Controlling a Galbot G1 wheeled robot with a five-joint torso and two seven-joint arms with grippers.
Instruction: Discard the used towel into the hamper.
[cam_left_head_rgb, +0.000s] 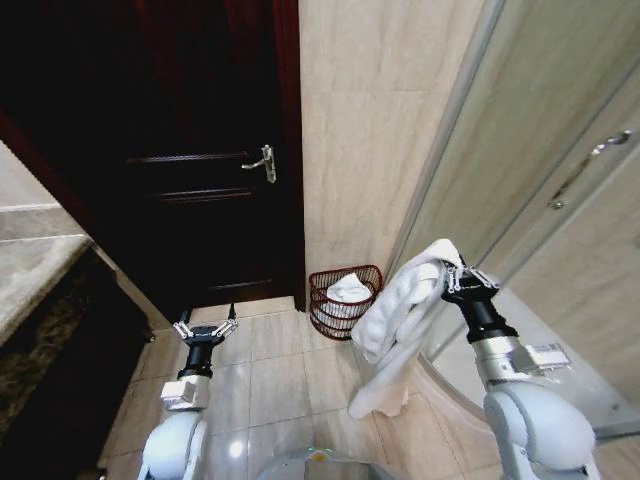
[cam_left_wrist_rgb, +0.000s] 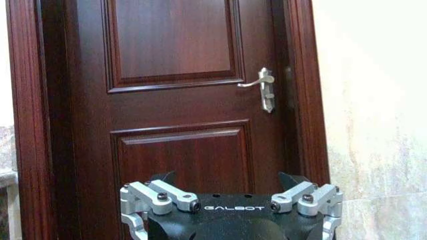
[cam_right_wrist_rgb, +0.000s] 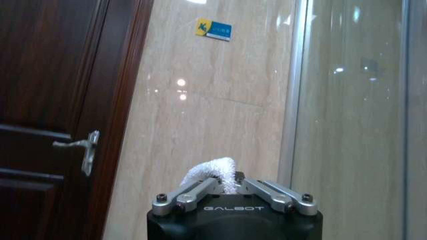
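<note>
A white towel (cam_left_head_rgb: 398, 320) hangs from my right gripper (cam_left_head_rgb: 452, 268), which is shut on its top edge; a tuft of the towel (cam_right_wrist_rgb: 212, 171) pokes out between the fingers in the right wrist view. The hamper (cam_left_head_rgb: 343, 301), a small dark reddish-brown wire basket, stands on the floor by the wall, to the left of and beyond the hanging towel, with white cloth (cam_left_head_rgb: 348, 292) inside it. My left gripper (cam_left_head_rgb: 204, 327) is open, held low at the left in front of the door, nothing between its fingers.
A dark wooden door (cam_left_head_rgb: 200, 150) with a silver lever handle (cam_left_head_rgb: 263, 162) fills the far left. A glass shower enclosure (cam_left_head_rgb: 560, 180) with a curved base stands close on the right. A stone counter (cam_left_head_rgb: 30, 260) runs along the left. Pale tiled floor (cam_left_head_rgb: 270, 370) lies between.
</note>
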